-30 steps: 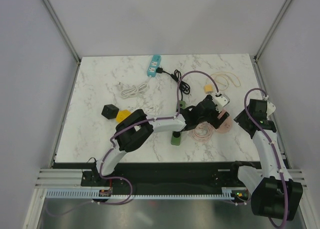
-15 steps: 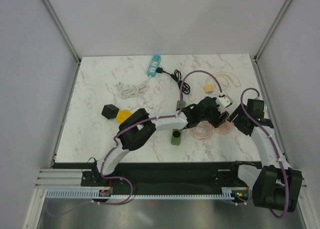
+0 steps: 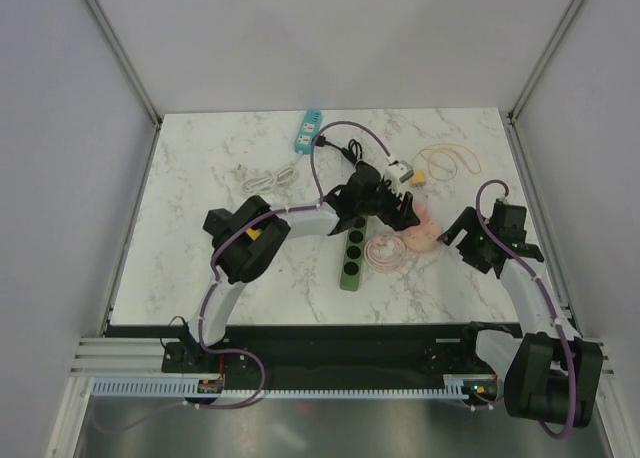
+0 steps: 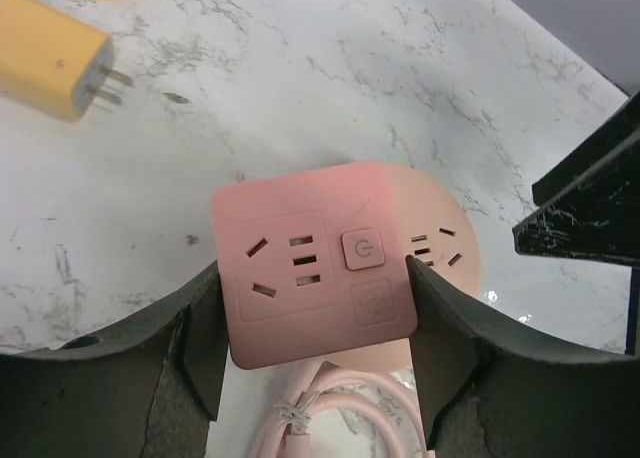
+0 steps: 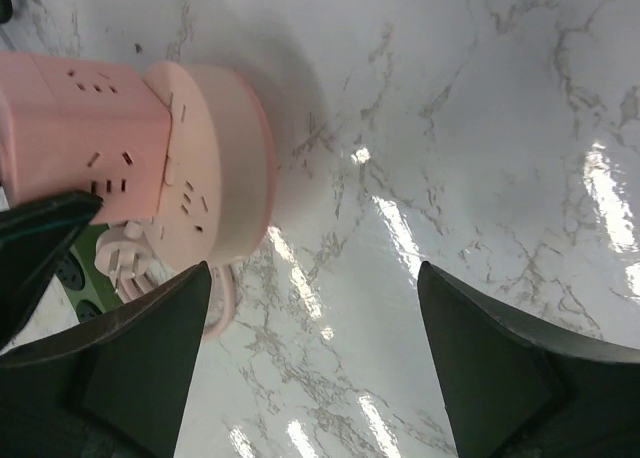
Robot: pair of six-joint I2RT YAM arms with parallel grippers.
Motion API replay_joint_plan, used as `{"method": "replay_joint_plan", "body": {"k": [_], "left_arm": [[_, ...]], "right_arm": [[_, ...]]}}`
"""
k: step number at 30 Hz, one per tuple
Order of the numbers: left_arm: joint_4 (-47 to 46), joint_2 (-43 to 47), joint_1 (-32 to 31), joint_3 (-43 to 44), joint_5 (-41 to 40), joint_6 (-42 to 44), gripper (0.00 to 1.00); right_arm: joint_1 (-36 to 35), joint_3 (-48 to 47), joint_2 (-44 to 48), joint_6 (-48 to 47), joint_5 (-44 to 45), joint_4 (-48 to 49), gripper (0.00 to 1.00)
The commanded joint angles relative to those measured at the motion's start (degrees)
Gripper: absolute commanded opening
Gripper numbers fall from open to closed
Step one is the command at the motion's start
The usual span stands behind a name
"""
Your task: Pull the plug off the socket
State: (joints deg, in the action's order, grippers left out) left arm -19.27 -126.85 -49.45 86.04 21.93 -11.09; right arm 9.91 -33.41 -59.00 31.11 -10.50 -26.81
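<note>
Right of the desk's centre, the right end effector gapes empty beside the round pink socket, while the left end effector grips the sides of the pink cube adapter. The adapter looks seated on that socket, so the pull seems not yet done.

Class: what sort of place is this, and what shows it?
Probably a robot test cell: two arms bolted at a marble-patterned table, plain walls around, power strips and a pink socket cube laid out.

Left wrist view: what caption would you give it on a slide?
Left gripper closed on a pink cube socket, yellow charger lying on the marble table.
</note>
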Motion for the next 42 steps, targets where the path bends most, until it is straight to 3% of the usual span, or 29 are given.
{"method": "replay_joint_plan", "body": {"k": [1,3,8,15,21,25,26,27,29,30,35,42], "left_arm": [[-8.0,3.3,1.3,-2.4,7.7,-6.4,0.02],[-8.8,2.8,1.3,-2.5,8.4,-7.3,0.02],[-11.9,2.1,1.4,-2.6,10.3,-10.6,0.02],[-14.6,2.2,1.4,-3.5,12.3,-12.3,0.02],[-17.5,2.0,1.4,-4.2,14.5,-13.9,0.02],[-19.9,2.1,1.3,-4.8,15.4,-14.7,0.02],[-20.4,2.0,1.3,-5.0,15.6,-14.9,0.02],[-20.8,2.1,1.2,-5.2,15.9,-14.9,0.02],[-22.5,2.1,0.8,-5.6,15.8,-14.7,0.02],[-23.4,2.4,0.8,-6.4,15.4,-14.7,0.02],[-40.2,4.7,0.4,-14.8,11.6,-17.3,0.02],[-48.4,7.5,0.4,-21.6,2.4,-16.8,0.02]], "right_arm": [[0.2,2.2,-0.3,1.1,-7.9,6.4,0.92],[0.1,4.0,-0.1,3.3,-10.7,10.5,0.98],[0.1,7.7,-0.3,6.9,-12.0,18.8,0.98],[0.1,11.7,-1.0,11.1,-12.4,26.5,0.90],[0.2,14.0,-1.3,13.6,-12.7,32.1,0.73],[0.2,15.3,-1.1,15.2,-13.5,34.3,0.47],[0.2,15.5,-1.0,15.4,-13.2,34.3,0.46],[0.1,16.0,-1.0,15.9,-12.9,34.3,0.33],[0.1,16.5,-1.1,16.6,-11.9,34.2,0.19],[0.2,17.0,-1.3,17.2,-11.6,34.2,0.02],[0.1,17.1,-0.9,16.5,-6.9,28.9,0.00],[0.0,15.7,-1.4,9.8,2.5,19.6,0.00]]}}
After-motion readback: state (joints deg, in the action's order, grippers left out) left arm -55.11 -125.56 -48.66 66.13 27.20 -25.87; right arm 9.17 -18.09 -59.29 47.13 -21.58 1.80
